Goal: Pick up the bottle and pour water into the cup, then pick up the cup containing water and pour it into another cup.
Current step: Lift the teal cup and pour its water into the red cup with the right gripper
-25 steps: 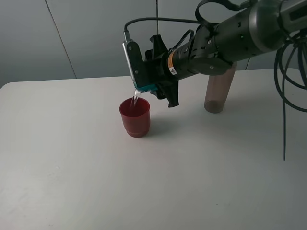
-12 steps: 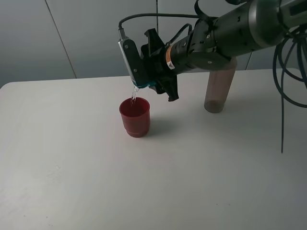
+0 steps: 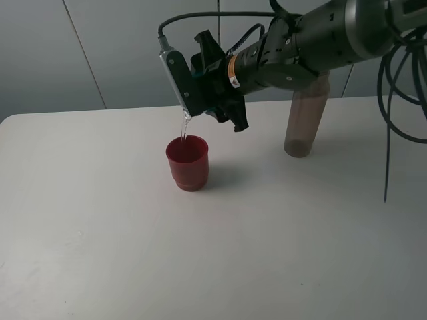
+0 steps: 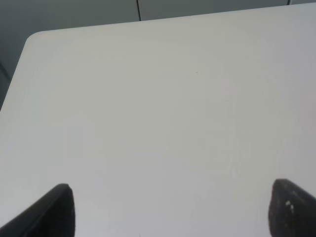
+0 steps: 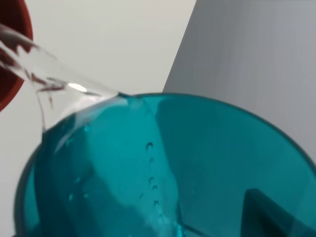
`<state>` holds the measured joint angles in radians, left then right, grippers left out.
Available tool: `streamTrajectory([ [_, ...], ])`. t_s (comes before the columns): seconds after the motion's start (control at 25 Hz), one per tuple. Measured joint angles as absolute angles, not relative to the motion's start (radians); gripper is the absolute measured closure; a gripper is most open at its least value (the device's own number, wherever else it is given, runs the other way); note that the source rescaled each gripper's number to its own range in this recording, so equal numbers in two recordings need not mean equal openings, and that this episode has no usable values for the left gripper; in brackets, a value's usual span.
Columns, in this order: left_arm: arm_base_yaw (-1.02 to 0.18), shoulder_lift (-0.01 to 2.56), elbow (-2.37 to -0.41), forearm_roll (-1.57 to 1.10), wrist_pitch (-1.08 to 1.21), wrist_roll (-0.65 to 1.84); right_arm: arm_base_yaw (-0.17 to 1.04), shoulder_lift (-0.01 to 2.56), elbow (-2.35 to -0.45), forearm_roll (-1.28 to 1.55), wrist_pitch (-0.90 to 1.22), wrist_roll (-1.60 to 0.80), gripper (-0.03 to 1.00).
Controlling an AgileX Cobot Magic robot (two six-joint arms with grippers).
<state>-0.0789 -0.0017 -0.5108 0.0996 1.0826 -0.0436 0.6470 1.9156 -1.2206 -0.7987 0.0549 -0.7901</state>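
Observation:
My right gripper (image 3: 203,97) is shut on the teal cup (image 5: 173,163) and holds it tipped well over, above and just behind the red cup (image 3: 187,163). A thin stream of water (image 3: 185,127) runs off the teal rim (image 5: 44,64) down into the red cup, whose edge (image 5: 10,49) shows in the right wrist view. The grey-brown bottle (image 3: 303,123) stands upright on the table to the right, partly behind the right arm. My left gripper (image 4: 175,215) is open over bare table, its two fingertips (image 4: 61,210) far apart with nothing between them.
The white table (image 3: 100,220) runs wide to the left and front of the red cup. Black cables (image 3: 390,100) hang from the right arm at the right edge. A grey wall stands behind the table.
The right gripper has risen a little and tipped the teal cup further. The water stream has grown longer and keeps falling into the red cup. The bottle and red cup have not moved.

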Motion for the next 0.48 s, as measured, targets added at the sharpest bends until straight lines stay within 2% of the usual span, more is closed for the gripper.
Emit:
streamTrajectory([
  [0.48, -0.079, -0.002, -0.511, 0.100, 1.083, -0.044, 0.647, 1.916, -1.221, -0.827, 0.054, -0.858, 0.85],
])
